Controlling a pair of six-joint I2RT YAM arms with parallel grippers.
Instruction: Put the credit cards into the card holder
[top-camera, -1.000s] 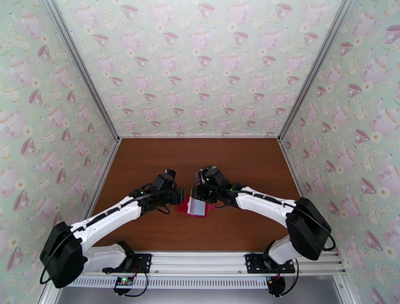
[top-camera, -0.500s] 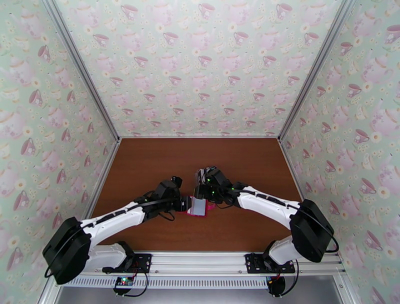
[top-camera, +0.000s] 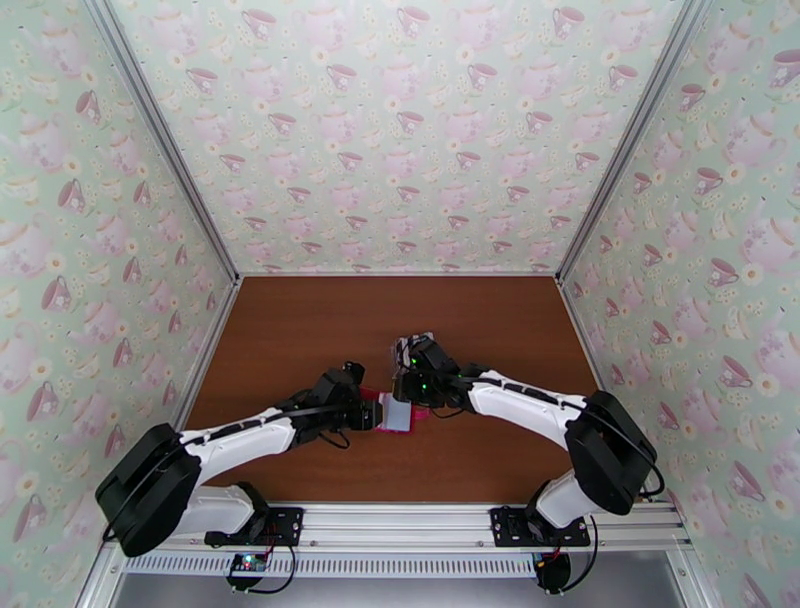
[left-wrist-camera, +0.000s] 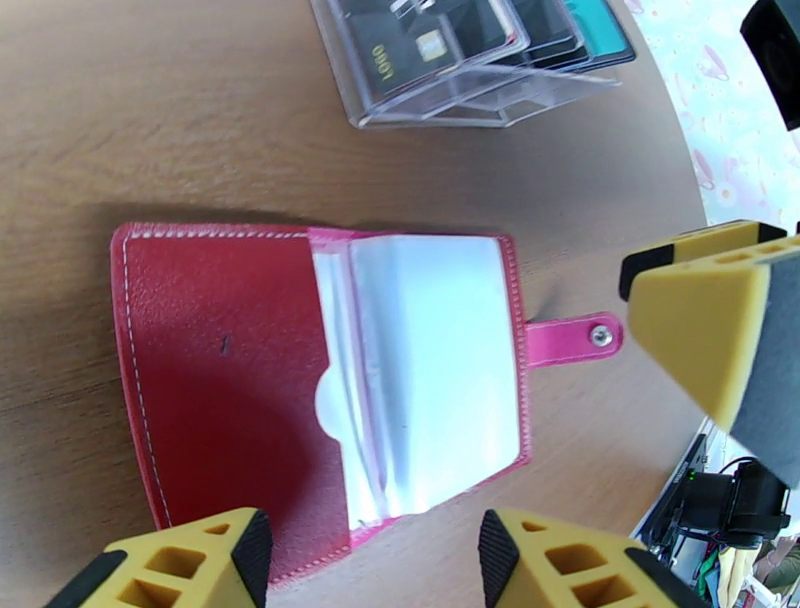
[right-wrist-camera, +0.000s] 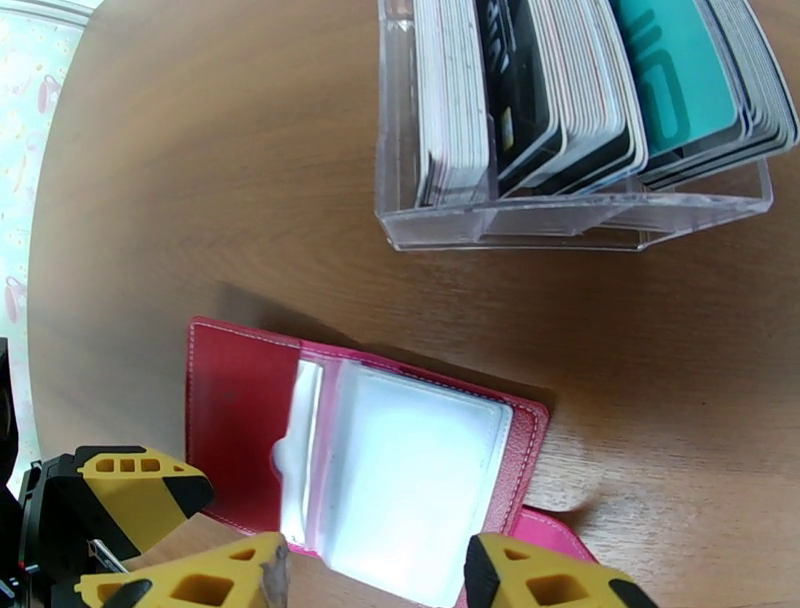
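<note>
**Counter and enclosure; both tools over the open card holder**

Surface: brown wood-grain counter (top-camera: 480, 330), matte. In the left wrist view a pale glare sits toward the upper left of the frame, and a soft shadow runs along the card holder's upper edge.

Enclosure: three walls (top-camera: 400, 130) papered pale green with pink teacups and teapots. Aluminium posts (top-camera: 165, 150) run down the two back corners. A slotted aluminium rail (top-camera: 420, 525) crosses the bottom of the top view and carries my arm bases.

Card holder (top-camera: 395, 415): lies flat and open on the counter, just below the centre of the top view, between my two tools. In the left wrist view the red cover is at frame left, the clear sleeves (left-wrist-camera: 430, 370) fan over the right half, and the pink snap tab (left-wrist-camera: 570, 340) lies flat, pointing to frame right.

Credit cards (right-wrist-camera: 560, 90): on edge in a clear slotted stand (right-wrist-camera: 580, 215), upper right of the right wrist view. White and black ones, plus a teal card (right-wrist-camera: 670, 70). The stand is near the card holder but apart from it, with bare counter between.

Left tool (left-wrist-camera: 365, 560): jaws apart, gripping nothing, at the card holder's lower edge in its own frame. I cannot tell whether it touches.

Right tool (right-wrist-camera: 375, 580): jaws apart, gripping nothing, likewise at the card holder's lower edge in its frame.
</note>
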